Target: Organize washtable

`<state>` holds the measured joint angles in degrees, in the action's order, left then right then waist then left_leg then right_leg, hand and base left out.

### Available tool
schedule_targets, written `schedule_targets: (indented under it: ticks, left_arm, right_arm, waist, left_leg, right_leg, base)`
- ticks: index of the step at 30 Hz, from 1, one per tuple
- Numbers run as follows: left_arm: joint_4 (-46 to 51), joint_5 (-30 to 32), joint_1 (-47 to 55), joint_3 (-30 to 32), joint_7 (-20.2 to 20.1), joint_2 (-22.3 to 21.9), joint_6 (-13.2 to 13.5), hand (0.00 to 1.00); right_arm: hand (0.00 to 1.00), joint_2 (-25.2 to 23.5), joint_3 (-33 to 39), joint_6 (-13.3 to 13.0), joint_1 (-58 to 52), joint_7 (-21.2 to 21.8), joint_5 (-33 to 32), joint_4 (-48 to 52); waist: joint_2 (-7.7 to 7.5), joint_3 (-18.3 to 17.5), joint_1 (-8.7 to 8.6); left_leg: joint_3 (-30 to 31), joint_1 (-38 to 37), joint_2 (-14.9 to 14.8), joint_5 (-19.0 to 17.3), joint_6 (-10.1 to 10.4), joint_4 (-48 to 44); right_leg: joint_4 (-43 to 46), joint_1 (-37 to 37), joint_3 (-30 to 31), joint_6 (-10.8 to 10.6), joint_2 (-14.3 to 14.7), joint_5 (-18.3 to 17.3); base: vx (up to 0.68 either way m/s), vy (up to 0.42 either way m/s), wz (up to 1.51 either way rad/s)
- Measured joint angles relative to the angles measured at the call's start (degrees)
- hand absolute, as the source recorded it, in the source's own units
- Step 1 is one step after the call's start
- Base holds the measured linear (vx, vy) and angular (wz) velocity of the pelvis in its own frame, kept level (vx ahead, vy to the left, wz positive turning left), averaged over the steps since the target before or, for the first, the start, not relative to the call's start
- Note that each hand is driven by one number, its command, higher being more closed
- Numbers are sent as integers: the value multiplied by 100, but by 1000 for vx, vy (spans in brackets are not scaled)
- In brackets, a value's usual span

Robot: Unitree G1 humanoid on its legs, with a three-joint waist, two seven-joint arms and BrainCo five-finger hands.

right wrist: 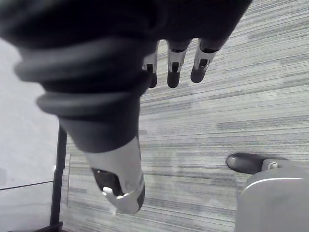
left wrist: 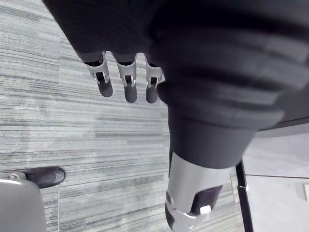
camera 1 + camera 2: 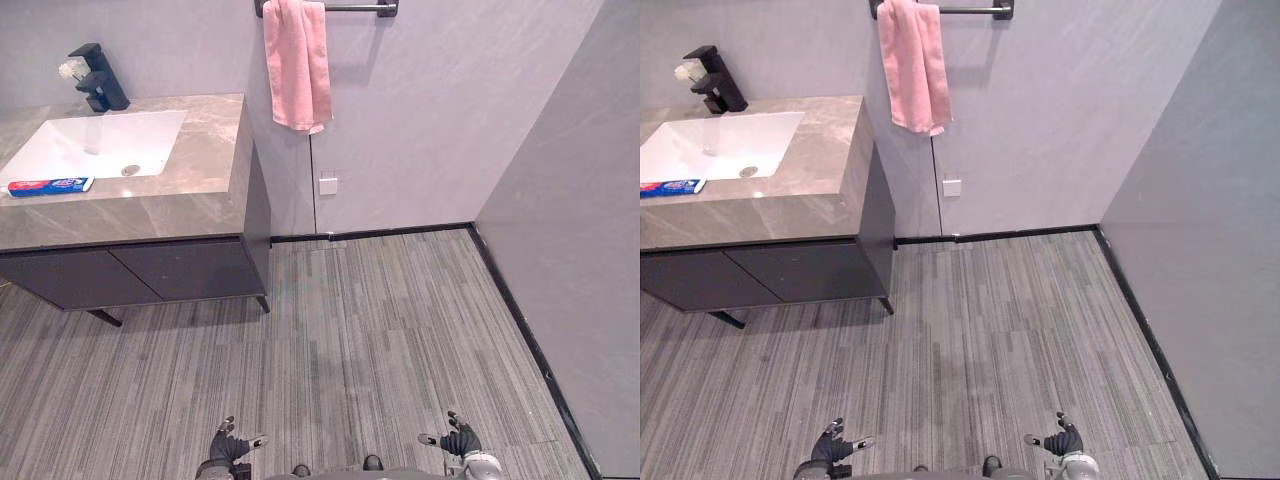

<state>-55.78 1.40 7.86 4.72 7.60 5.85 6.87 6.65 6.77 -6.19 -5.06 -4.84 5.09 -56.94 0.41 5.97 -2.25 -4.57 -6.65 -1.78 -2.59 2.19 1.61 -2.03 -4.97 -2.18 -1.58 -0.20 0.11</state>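
grey stone washtable [image 3: 190,195] far left: one toothpaste tube [image 3: 50,186], one sink [image 3: 95,140], one black tap [image 3: 100,78]; one pink towel [image 3: 297,65] to its right. left hand [image 3: 232,445] and right hand [image 3: 458,438] near, fingers straight, empty.

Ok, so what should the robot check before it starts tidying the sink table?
1. Left hand empty, fingers relaxed: ok.
2. Right hand empty, fingers relaxed: ok.
3. Toothpaste tube spotted, lying on the washtable beside the sink: ok.
4. Close enough to the washtable: not ok, both hands hang low over the floor, away from it.
5. Pink towel hanging on its rail: ok.
6. Place where the tube belongs: cannot tell.
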Motion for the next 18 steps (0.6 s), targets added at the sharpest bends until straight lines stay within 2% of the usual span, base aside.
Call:
schedule_targets:
  ticks: [18]
  left_arm:
    - [80,38,-22,-2,1,45,0,0]
  right_arm:
    - [0,126,23,12,121,-3,-11,136]
  waist:
    - [7,156,-19]
  left_leg:
    - [-36,-9,-12,-2,-1,43]
  right_leg:
    - [-36,8,32,-1,19,1]
  base:
    - [-10,-4,-1]
